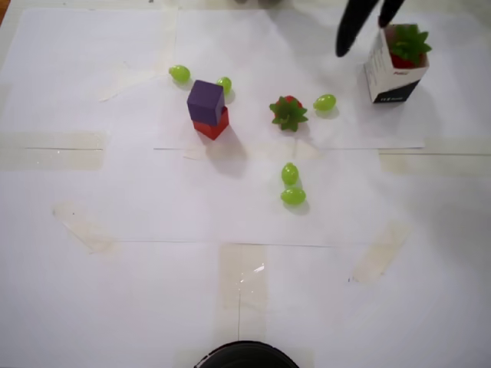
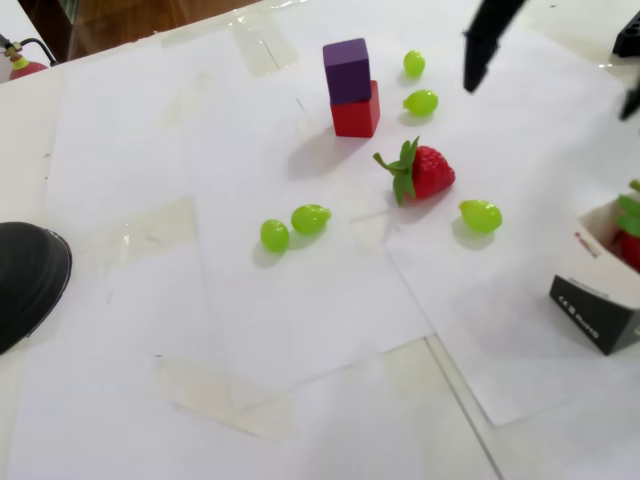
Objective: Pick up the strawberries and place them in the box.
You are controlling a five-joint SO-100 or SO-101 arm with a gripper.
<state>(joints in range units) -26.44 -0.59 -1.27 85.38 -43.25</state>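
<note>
**One strawberry in the box, one on the paper, tool spread and empty**

The white box [image 1: 388, 70] stands near the top right corner of the overhead view, on the paper-covered desk [image 1: 153, 291]. A strawberry [image 1: 406, 46] sits inside it, green leaves up and red body showing below the rim; in the fixed view the same strawberry [image 2: 630, 232] peeks out of the box [image 2: 598, 295] at the right edge.

The other strawberry [image 1: 288, 112] lies on the paper well left of the box, leaves toward the camera in the overhead view. In the fixed view this strawberry [image 2: 422, 171] lies on its side with its leafy top pointing left.

The tool [image 1: 367, 20] hangs above the desk at the top edge of the overhead view, just left of the box. Its two dark fingers [image 1: 349, 31] stand apart with nothing between them. In the fixed view one finger [image 2: 483, 42] shows at the top and another dark tip at the right edge.

A purple cube [image 1: 205, 101] rests on a red cube [image 1: 212, 126] left of the loose strawberry. Five green grapes are scattered around: one [image 1: 324, 102] just right of that strawberry, two [image 1: 291, 184] touching below it, and two near the cubes [image 1: 179, 73].
</note>
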